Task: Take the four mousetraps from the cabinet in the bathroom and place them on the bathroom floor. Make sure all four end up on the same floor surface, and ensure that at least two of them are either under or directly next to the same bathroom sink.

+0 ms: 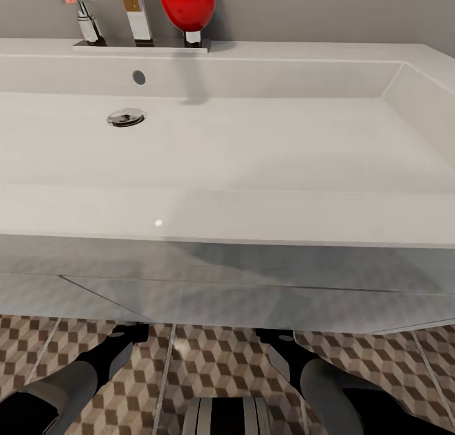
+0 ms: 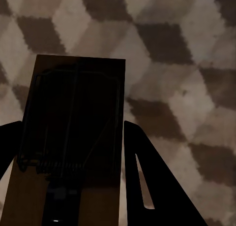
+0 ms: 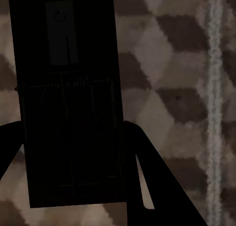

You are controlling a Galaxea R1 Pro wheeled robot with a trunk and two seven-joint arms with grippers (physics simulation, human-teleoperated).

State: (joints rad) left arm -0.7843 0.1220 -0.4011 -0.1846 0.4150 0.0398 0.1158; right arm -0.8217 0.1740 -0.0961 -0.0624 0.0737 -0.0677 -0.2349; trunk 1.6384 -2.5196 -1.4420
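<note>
Two mousetraps are in view, one at each wrist camera. In the left wrist view, the left gripper (image 2: pixel 73 186) has its two dark fingers (image 2: pixel 147 181) standing on either side of a mousetrap (image 2: pixel 73 132), a thin rectangular tan board carrying a dark wire frame and a coil spring near its lower end; the fingers appear pressed against its long edges, so I read this gripper as pinching the board. It fills the lower left of that frame, with the cube-patterned bathroom floor (image 2: pixel 187 63) behind it.

In the right wrist view, the right gripper (image 3: pixel 73 186) holds a second mousetrap (image 3: pixel 69 103) the same way, fingers closed on its sides. This board is in deep shadow and reads almost black; a paler rectangular plate shows near its upper end and wire parts cross its middle. A pale grout line (image 3: pixel 215 88) runs down the right of the frame.

In the head view, both forearms sit at the bottom edge over the tiles (image 1: pixel 208 359). Above them lies the white vanity front (image 1: pixel 227 283), then the wide white bathroom sink (image 1: pixel 253 151) with its drain (image 1: pixel 126 117) at upper left, and the chrome faucet (image 1: pixel 136 12) beside a red rounded object (image 1: pixel 187 2) along the top.
</note>
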